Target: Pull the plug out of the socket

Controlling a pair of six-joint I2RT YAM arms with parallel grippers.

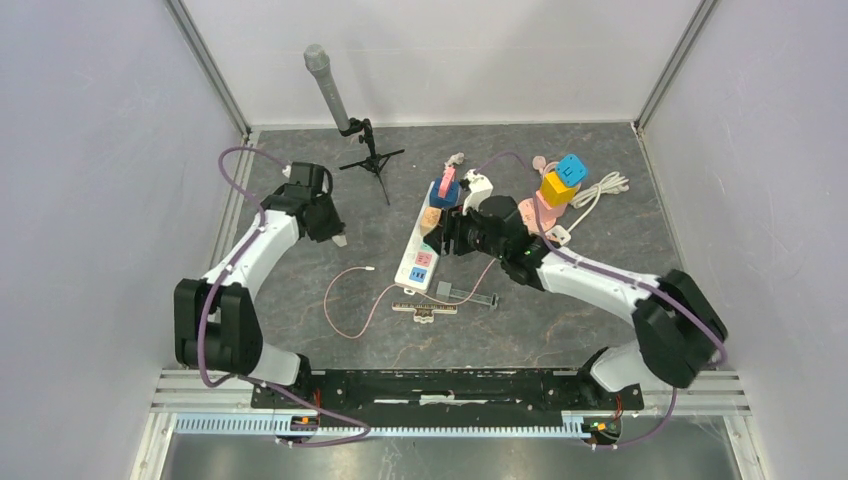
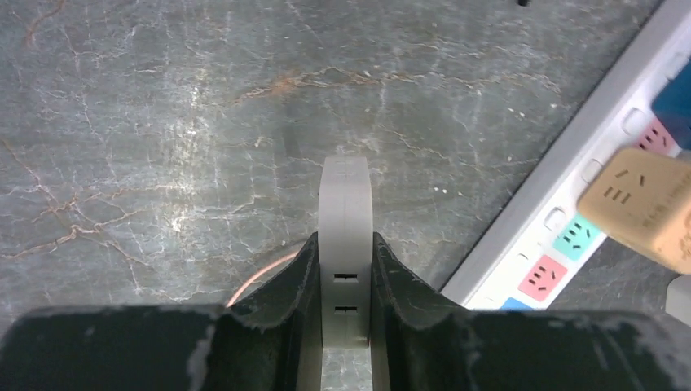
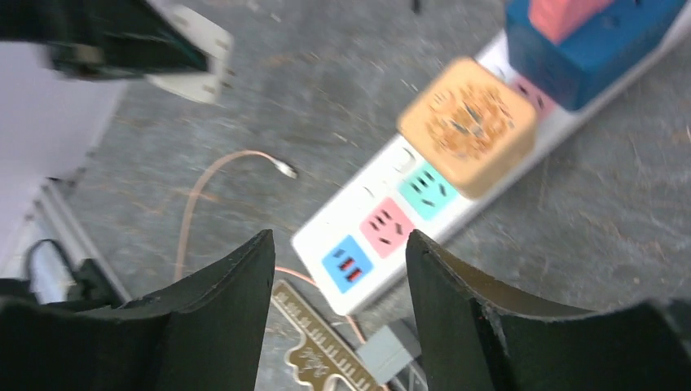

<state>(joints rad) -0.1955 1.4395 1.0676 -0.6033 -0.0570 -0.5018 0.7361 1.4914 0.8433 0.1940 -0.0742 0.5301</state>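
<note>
Pinching white plug, left tool, right tool spread

The white plug, apparently two-slotted, is unplugged, well left of the diagonal white socket strip.

Left arm and right arm: white link shells, bulky black joint housings, black wrist blocks. One purple cable runs along each arm in loose loops and on down to the base. Small green dot on the right arm's black forearm section. Left gripper and right gripper: two black fingers each, inner faces curved, matte, edges scuffed grey-white. Both bases sit on a black plate.
</note>
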